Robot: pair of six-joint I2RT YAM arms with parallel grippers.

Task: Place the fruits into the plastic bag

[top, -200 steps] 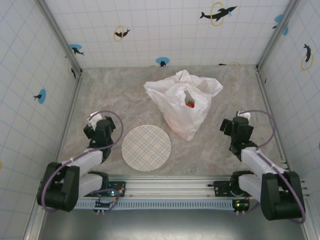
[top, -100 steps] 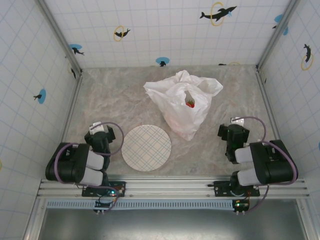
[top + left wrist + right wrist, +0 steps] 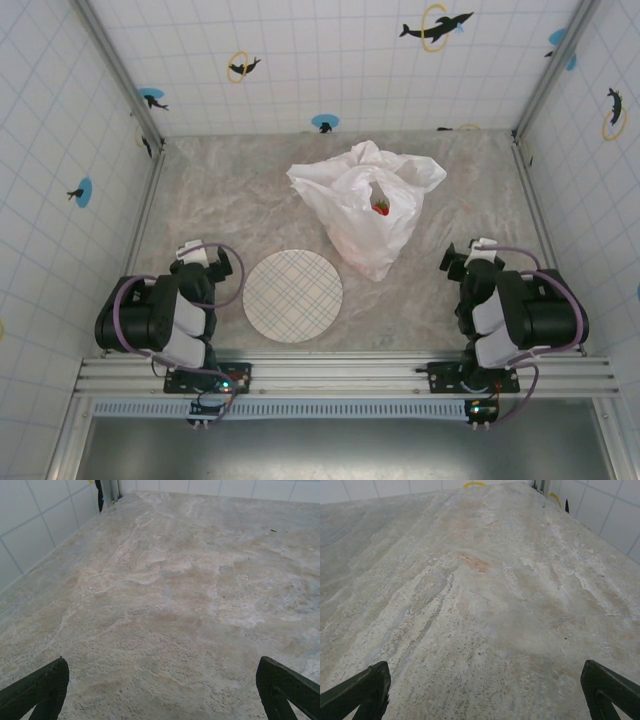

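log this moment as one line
left gripper jaws open, empty | right gripper jaws open, empty | strawberry inside plastic bag | plate bare, beside bag

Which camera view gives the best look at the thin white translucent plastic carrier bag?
The top external view: the whole wrinkly white plastic bag lies there, a red strawberry visible inside. Both wrist views take in marbled tabletop instead.

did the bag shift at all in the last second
No. The plastic bag lies where it did, its near tip just as close to the round plate as before, and the strawberry shows at the same spot inside it.
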